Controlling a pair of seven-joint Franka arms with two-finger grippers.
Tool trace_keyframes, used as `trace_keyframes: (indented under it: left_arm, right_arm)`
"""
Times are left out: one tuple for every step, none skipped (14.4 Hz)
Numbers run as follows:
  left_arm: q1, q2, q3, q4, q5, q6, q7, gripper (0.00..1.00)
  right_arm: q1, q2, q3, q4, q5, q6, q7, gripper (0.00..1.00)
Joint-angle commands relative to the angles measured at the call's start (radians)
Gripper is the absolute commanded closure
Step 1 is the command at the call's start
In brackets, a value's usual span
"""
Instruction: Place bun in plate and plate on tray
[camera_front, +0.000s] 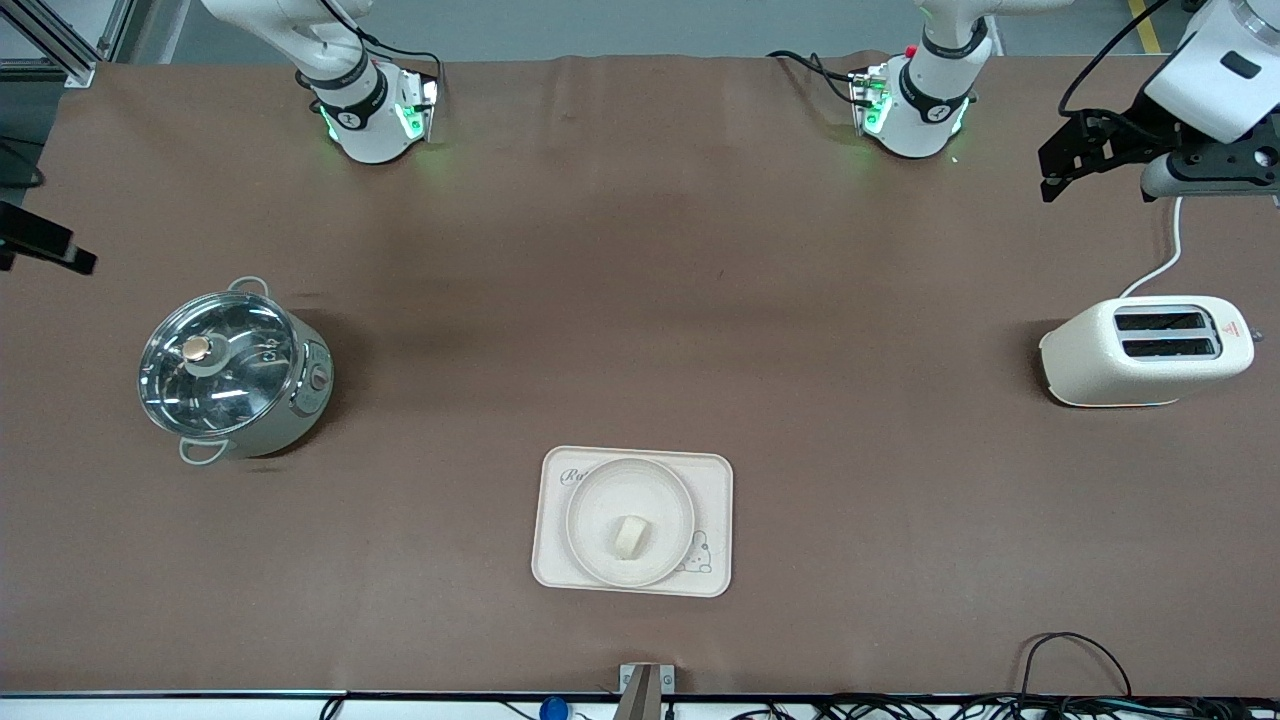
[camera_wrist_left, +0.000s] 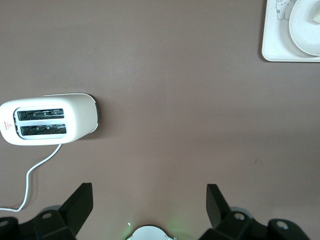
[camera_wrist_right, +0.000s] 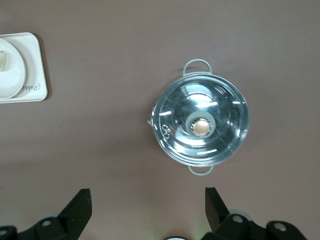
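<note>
The bun (camera_front: 630, 536) lies in the middle of the round plate (camera_front: 600, 500). The plate sits on the Rabbit tray (camera_front: 715, 480), near the table's front-camera edge. Tray (camera_wrist_left: 275, 45), plate (camera_wrist_left: 302, 30) and a bit of the bun (camera_wrist_left: 316, 17) show in the left wrist view. The right wrist view shows the tray (camera_wrist_right: 35, 60) and the plate (camera_wrist_right: 12, 75). My left gripper (camera_front: 1075, 160) (camera_wrist_left: 149, 192) is open and empty, high over the table near the toaster. My right gripper (camera_front: 45, 245) (camera_wrist_right: 147, 192) is open and empty, high over the table near the pot.
A steel pot with a glass lid (camera_front: 232, 368) (camera_wrist_right: 200, 125) stands toward the right arm's end. A cream toaster (camera_front: 1145, 350) (camera_wrist_left: 47, 120) with a white cord (camera_front: 1165, 260) stands toward the left arm's end. Brown cloth covers the table.
</note>
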Motion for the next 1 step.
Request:
trace_keyframes:
  left_arm:
    - [0.002, -0.007, -0.005, 0.011, 0.009, -0.021, 0.013, 0.0]
  right_arm:
    - [-0.02, -0.024, 0.052, 0.0, -0.062, -0.011, 0.006, 0.0]
